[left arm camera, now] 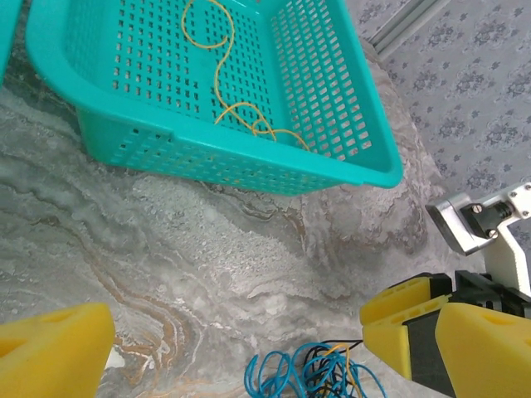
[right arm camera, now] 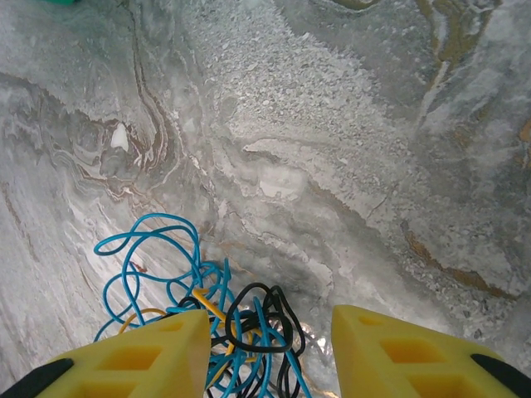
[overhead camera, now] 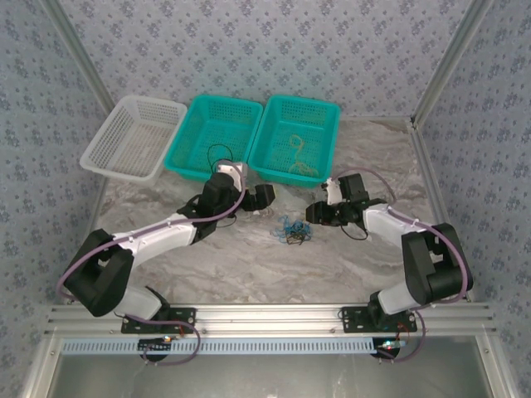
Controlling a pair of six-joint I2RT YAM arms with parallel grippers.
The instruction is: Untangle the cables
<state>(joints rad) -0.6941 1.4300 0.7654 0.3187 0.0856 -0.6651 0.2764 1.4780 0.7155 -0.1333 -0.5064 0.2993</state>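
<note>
Seen from above, the cables (overhead camera: 292,230) lie as one small clump on the worktop (overhead camera: 249,265), between the two claws; the right claw (overhead camera: 317,214) is just beside the clump and the left claw (overhead camera: 265,199) is a little further off, so I judge the right arm the nearer one.

In the left wrist view, the left claw (left arm camera: 236,336) stands wide open and holds nothing; the cables (left arm camera: 311,375) lie below it, closer to its right finger; a teal basket (left arm camera: 207,157) with one yellow cord (left arm camera: 217,83) lies ahead.

In the right wrist view, the right claw (right arm camera: 265,348) is partly open, not gripping; the cables (right arm camera: 241,327) sit between its fingers, more under the left one, with a blue loop stretching away forward-left.
</note>
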